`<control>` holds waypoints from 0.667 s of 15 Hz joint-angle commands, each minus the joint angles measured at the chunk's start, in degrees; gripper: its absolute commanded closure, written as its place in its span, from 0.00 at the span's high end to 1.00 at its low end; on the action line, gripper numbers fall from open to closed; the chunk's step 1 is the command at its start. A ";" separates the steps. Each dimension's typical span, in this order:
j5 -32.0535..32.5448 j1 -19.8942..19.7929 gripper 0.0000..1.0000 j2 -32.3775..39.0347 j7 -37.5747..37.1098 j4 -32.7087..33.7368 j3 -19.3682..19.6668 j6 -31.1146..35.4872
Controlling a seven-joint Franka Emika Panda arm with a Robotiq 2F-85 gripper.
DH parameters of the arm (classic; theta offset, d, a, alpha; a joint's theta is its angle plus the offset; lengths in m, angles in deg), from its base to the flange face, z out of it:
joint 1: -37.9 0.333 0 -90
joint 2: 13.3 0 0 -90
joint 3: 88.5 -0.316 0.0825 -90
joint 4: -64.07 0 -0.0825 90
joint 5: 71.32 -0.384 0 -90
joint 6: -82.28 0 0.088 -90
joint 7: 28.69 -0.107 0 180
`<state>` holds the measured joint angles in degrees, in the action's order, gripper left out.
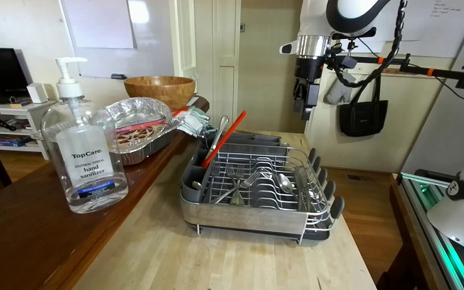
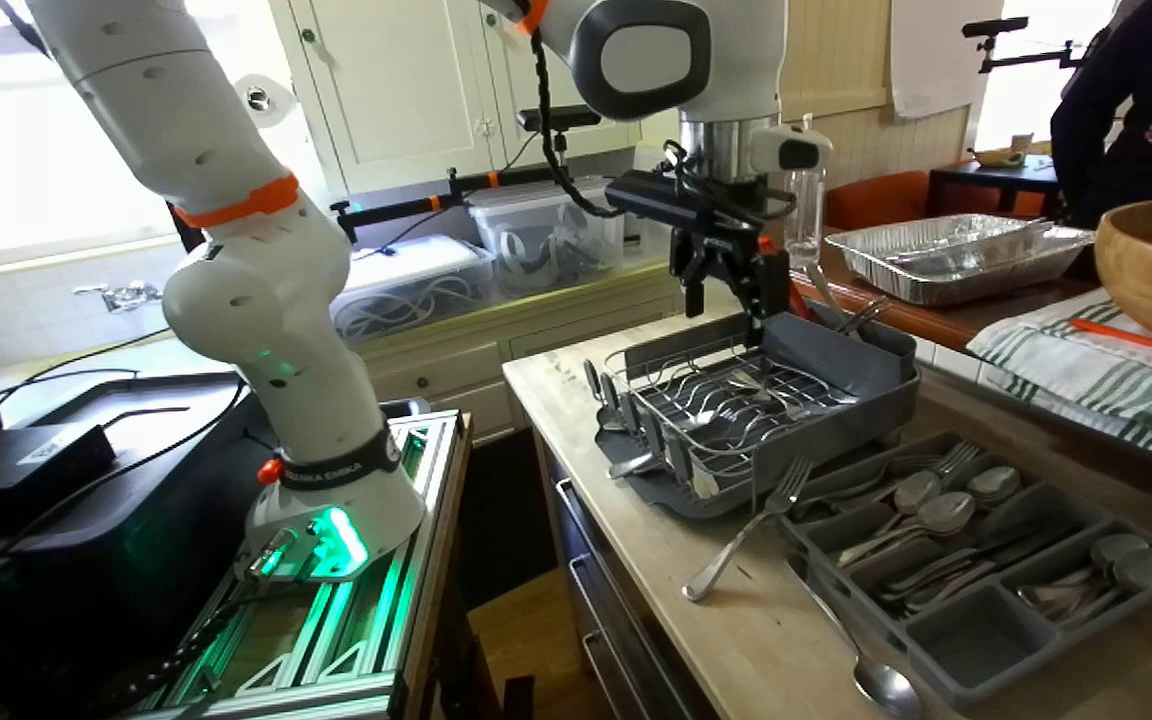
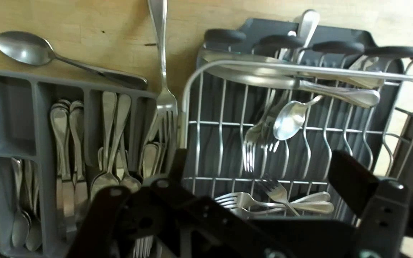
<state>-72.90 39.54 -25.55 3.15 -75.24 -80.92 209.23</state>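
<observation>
gripper [image 2: 724, 318] spread wide n empty, up above forks [image 3: 241, 199] in dish rack [image 1: 248, 217] on wood counter [image 1: 175, 257], white cabinets [image 2: 396, 80] in bg

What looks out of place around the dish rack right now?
A spoon lies loose on the counter, and a fork sits askew, its head over the edge of the cutlery tray: odd, since similar pieces lie inside it. Flatware in the dish rack also lies jumbled.

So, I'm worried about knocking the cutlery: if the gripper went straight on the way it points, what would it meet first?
Probably the forks or the dish rack they lie in: the open gripper points down over that area. Depth is unclear, so I can't say which comes first.
</observation>
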 commanded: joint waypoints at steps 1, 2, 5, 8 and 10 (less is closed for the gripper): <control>-2.34 -3.86 1.00 4.46 9.02 2.90 5.04 -4.09; -2.10 -5.05 1.00 5.57 11.00 3.22 6.14 -4.04; -6.20 -8.01 1.00 10.95 22.62 5.24 9.37 -0.77; -12.61 -10.79 1.00 18.12 33.04 10.33 9.59 -1.94; -16.00 -13.34 1.00 23.97 36.85 14.77 8.62 -4.80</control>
<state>-83.66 29.17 -11.24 33.85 -68.06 -70.98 208.05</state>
